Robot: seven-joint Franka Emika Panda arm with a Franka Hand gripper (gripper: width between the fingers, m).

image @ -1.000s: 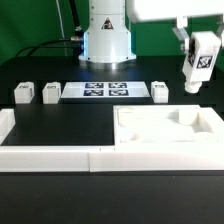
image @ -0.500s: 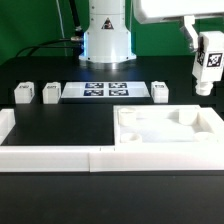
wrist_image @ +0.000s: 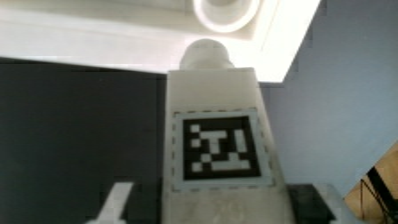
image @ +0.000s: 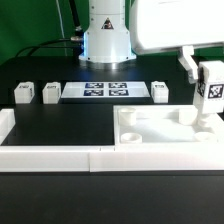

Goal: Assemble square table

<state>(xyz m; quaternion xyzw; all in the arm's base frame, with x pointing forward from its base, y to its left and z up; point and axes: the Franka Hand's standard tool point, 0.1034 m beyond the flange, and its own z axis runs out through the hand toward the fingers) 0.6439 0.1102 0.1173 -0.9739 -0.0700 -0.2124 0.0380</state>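
Observation:
The white square tabletop [image: 160, 132] lies at the exterior view's right, inside the border wall. My gripper [image: 206, 82] is shut on a white tagged leg [image: 210, 90] and holds it upright over the top's near right corner. In the wrist view the leg [wrist_image: 217, 125] sits between my gripper's [wrist_image: 222, 205] jaws. Its rounded tip points at a corner hole [wrist_image: 226, 12] of the tabletop [wrist_image: 98, 30]. Three more legs [image: 23, 93], [image: 52, 93], [image: 160, 91] stand on the black table.
The marker board [image: 97, 91] lies in front of the robot base [image: 107, 40]. The low white border wall [image: 50, 155] runs along the front and up the exterior view's left.
My gripper has carried the leg down and toward the exterior view's right, closer to the tabletop's near right corner.

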